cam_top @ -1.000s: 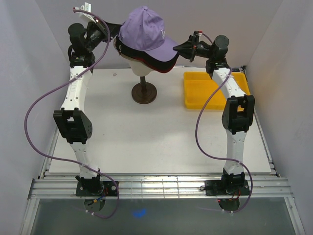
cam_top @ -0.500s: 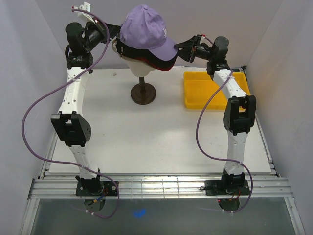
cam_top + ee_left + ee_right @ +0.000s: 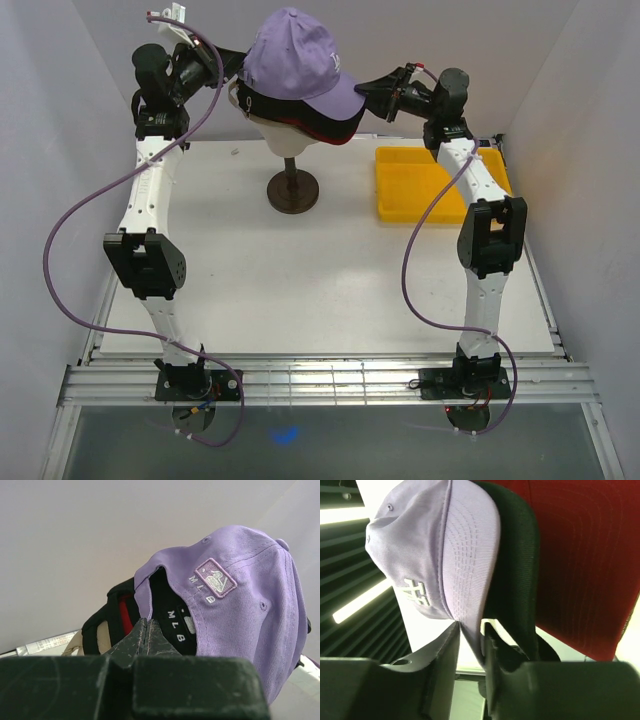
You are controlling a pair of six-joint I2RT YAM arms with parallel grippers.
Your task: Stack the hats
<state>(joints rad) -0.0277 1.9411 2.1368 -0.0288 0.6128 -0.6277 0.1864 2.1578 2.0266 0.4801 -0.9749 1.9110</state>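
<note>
The lavender cap (image 3: 295,55) sits on top of black and red caps (image 3: 318,128) stacked on the beige mannequin head (image 3: 285,138). My left gripper (image 3: 232,76) is at the cap's rear. In the left wrist view its jaws (image 3: 145,624) are pressed together at the lower rear edge of the lavender cap (image 3: 240,595), with a black cap (image 3: 107,617) below. My right gripper (image 3: 366,92) is at the brim. In the right wrist view the lavender brim (image 3: 465,555) runs between its fingers (image 3: 470,636), beside a black brim (image 3: 517,555) and a red brim (image 3: 585,555).
The mannequin head stands on a dark round stand (image 3: 294,190) at the back middle of the white table. A yellow tray (image 3: 410,190) lies to its right, under the right arm. White walls close in the back and sides.
Both grippers and the lavender cap have shifted only slightly, and the cap sits much as before over the stack. The right gripper is about as close to the head as before.
</note>
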